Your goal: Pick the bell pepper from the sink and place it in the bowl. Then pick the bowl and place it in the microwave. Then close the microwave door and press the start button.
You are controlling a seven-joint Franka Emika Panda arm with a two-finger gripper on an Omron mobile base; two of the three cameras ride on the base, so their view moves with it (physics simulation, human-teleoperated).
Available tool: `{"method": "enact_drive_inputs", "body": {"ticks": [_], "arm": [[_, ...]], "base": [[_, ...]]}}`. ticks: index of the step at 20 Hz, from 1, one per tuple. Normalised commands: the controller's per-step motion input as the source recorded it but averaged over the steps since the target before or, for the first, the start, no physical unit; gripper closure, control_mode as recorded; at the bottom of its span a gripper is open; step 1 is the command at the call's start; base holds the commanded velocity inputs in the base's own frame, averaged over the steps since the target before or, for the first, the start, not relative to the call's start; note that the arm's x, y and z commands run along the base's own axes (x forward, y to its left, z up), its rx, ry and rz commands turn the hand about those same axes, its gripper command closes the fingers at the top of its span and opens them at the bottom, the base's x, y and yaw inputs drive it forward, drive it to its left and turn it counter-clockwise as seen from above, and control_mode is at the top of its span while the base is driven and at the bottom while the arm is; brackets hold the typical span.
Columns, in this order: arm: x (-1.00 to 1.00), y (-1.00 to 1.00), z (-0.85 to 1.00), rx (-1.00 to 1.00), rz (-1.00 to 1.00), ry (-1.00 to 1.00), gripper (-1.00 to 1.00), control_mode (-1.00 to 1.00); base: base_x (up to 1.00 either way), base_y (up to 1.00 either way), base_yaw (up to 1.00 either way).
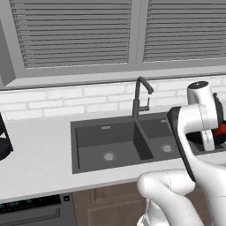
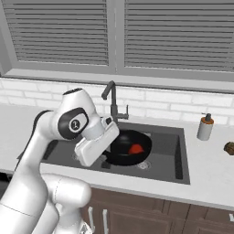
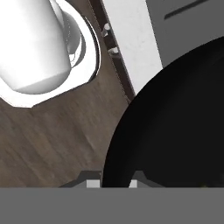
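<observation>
Now, grip: my jaws are closed down tight on the rim of the bowl point(image 2: 128, 147); in the hand view the tips of my gripper point(image 3: 113, 183) straddle its edge.
Bowl: lifted over the sink point(image 1: 110, 143), tilted, apart from the basin floor as far as I can judge.
Pepper point(image 2: 135, 149): sitting inside the bowl, low on its curved wall.
Microwave: I cannot place it from here.
Risk, tipping: a rim hold is off-centre, so the bowl could swing and roll the pepper out.
Risk, slipping: the bowl looks smooth and glossy; a thin pinch on it may slide during a fast swing.
Risk, collision: the faucet point(image 2: 112, 103) stands just behind; a careless lift could clip it.
Materials: bowl black, round, shallow; pepper red and shiny; sink dark grey, matte, square-cornered; tabletop point(image 1: 39, 150) pale and flat; faucet dark, slim, curved.
</observation>
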Motion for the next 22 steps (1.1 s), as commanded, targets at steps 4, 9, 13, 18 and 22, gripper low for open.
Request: {"method": "enact_drive_inputs", "body": {"ticks": [4, 9, 13, 18, 22], "arm": [[0.00, 0.00, 0.00, 0.00, -0.06, 0.00, 1.00, 1.00], [0.00, 0.00, 0.00, 0.00, 0.00, 0.00, 1.00, 1.00], [0.00, 0.00, 0.00, 0.00, 0.00, 0.00, 1.00, 1.00], [0.00, 0.00, 0.00, 0.00, 0.00, 0.00, 1.00, 1.00], [0.00, 0.00, 0.00, 0.00, 0.00, 0.00, 1.00, 1.00]], "base": [[0.00, 0.00, -0.15], [-0.12, 0.00, -0.55], [-0.14, -0.04, -0.69], [-0.06, -0.18, -0.73], [-0.01, -0.32, -0.73]]}}
